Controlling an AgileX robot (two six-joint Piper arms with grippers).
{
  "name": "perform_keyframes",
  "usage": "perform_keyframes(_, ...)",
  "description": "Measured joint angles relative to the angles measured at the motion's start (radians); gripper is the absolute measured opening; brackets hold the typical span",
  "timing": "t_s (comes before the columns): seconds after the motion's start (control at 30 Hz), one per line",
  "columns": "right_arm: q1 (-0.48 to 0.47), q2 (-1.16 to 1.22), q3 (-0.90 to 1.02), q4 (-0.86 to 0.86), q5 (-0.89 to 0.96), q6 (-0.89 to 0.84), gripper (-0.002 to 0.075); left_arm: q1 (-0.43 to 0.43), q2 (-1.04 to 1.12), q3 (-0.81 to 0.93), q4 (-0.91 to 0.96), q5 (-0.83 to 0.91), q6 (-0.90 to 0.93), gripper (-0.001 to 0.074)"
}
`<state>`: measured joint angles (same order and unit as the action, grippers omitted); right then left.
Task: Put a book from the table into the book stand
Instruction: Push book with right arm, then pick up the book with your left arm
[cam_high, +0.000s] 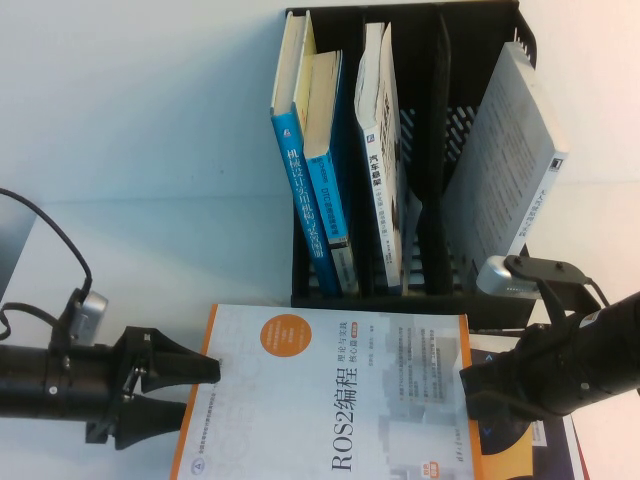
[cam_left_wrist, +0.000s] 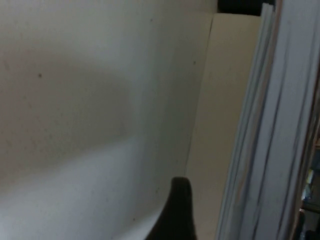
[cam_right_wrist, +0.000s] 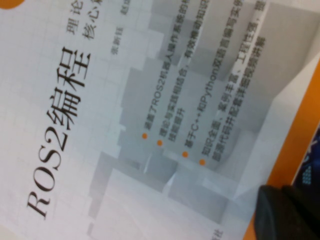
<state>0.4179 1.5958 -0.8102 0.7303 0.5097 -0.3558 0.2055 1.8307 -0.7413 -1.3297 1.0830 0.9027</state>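
Note:
The white and orange ROS2 book (cam_high: 330, 400) lies flat on the table in front of the black book stand (cam_high: 440, 290). My left gripper (cam_high: 198, 392) is at the book's left edge, open, with one finger above and one below that edge. The left wrist view shows one dark finger (cam_left_wrist: 175, 212) beside the book's page edges (cam_left_wrist: 265, 150), a gap between them. My right gripper (cam_high: 468, 385) sits on the book's right edge. In the right wrist view its fingers (cam_right_wrist: 287, 212) look closed together on the orange border of the cover (cam_right_wrist: 150, 125).
The stand holds two blue books (cam_high: 310, 170) on the left, a white book (cam_high: 380, 150) in the middle and a grey book (cam_high: 510, 150) leaning on the right. Another dark-covered book (cam_high: 520, 460) lies under the ROS2 book's right side.

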Motion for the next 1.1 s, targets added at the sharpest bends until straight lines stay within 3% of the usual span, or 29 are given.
perform_keyframes(0.2, 0.000, 0.000, 0.000, 0.000, 0.000, -0.008, -0.0003, -0.008, 0.085, -0.005, -0.079, 0.049, 0.066, 0.0613)
perform_keyframes(0.5, 0.000, 0.000, 0.000, 0.000, 0.002, -0.007, -0.0003, -0.149, 0.113, -0.025, -0.077, 0.046, 0.089, 0.0600)
perform_keyframes(0.6, 0.000, 0.000, 0.000, 0.000, 0.006, -0.007, -0.0003, -0.161, 0.114, -0.025, -0.057, 0.019, 0.089, 0.0515)
perform_keyframes(0.83, 0.000, -0.004, -0.002, -0.014, 0.012, -0.007, -0.0003, -0.138, 0.114, -0.029, -0.055, 0.086, 0.116, 0.0120)
perform_keyframes(1.1, 0.001, -0.100, -0.002, -0.045, 0.054, -0.007, -0.0003, -0.107, 0.075, -0.029, -0.049, 0.114, 0.113, 0.0108)
